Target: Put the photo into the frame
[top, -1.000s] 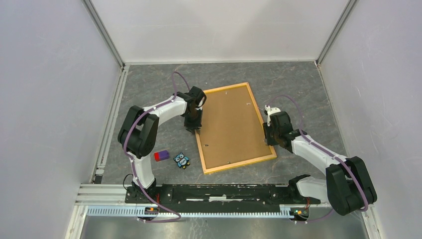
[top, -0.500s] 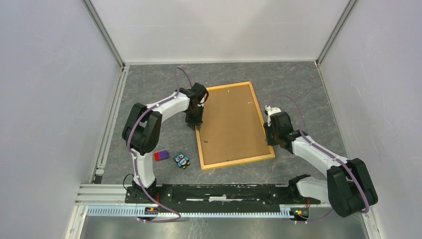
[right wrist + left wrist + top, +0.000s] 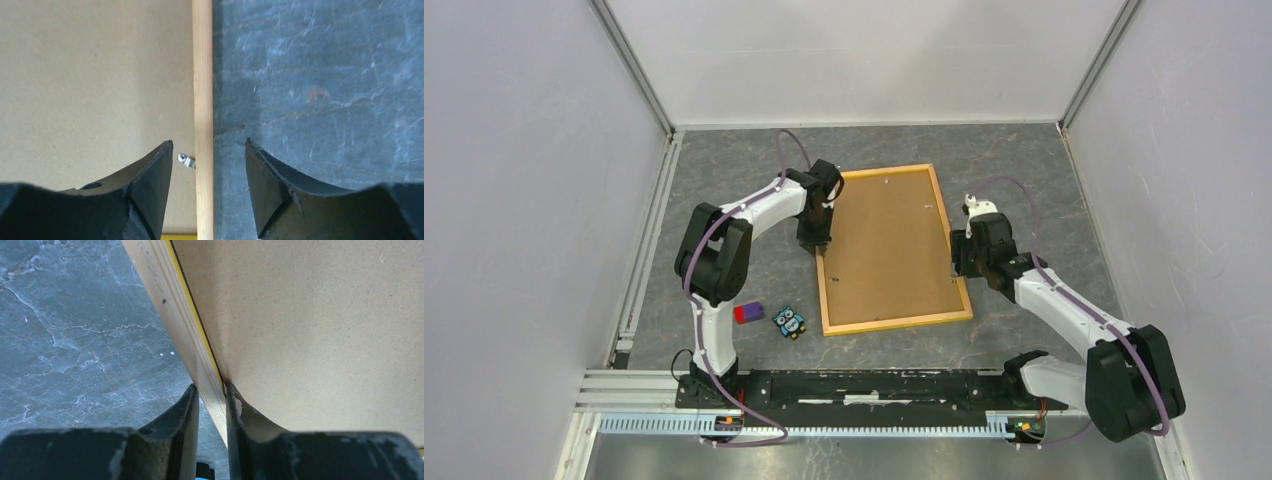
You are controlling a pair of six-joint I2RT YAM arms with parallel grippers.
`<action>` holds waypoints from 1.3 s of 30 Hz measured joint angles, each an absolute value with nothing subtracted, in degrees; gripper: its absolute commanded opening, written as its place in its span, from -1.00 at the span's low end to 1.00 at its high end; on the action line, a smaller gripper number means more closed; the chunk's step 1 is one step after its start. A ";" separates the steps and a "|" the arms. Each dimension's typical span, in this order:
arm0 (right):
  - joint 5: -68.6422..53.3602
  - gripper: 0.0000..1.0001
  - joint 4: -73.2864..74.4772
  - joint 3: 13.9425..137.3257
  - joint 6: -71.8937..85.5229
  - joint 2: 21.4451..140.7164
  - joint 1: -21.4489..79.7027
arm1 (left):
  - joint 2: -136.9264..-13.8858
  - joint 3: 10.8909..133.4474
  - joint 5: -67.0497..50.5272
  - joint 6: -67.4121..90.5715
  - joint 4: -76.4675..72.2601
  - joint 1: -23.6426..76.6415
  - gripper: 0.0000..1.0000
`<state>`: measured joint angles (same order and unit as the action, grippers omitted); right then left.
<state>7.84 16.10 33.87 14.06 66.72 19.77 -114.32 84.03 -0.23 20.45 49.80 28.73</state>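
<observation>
The frame [image 3: 894, 323] lies face down on the grey table, and the brown hardboard backing panel [image 3: 889, 245] fills it. The photo is hidden. My left gripper [image 3: 817, 245] is shut on the frame's left border [image 3: 190, 335]: one finger is outside the wood and the other rests on the panel [image 3: 310, 325]. My right gripper [image 3: 959, 268] is open and straddles the frame's right border [image 3: 202, 75] without touching it. A small metal tab [image 3: 186, 160] sits on the panel [image 3: 95, 75] beside that border.
A purple and red block [image 3: 748, 313] and a small owl figure [image 3: 790, 322] lie left of the frame's near corner. White walls enclose the table on three sides. A black rail [image 3: 864, 388] runs along the near edge.
The frame has turned to sit squarer with the table, its near end swinging left. My left gripper moved back with the left border. My right gripper shifted slightly back along the right border.
</observation>
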 measured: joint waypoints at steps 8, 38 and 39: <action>7.77 0.48 13.89 44.73 15.18 77.52 17.10 | -114.72 84.77 0.21 20.12 49.43 30.26 -0.95; 9.74 0.40 12.64 63.55 12.34 104.44 12.36 | -114.76 84.29 -2.44 20.10 47.77 32.71 -0.95; 9.78 0.40 12.51 63.72 12.27 104.53 12.36 | -114.76 84.27 -2.44 20.10 47.77 32.71 -0.95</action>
<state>9.78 12.51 63.72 12.27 104.53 12.36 -114.76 84.27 -2.44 20.10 47.77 32.71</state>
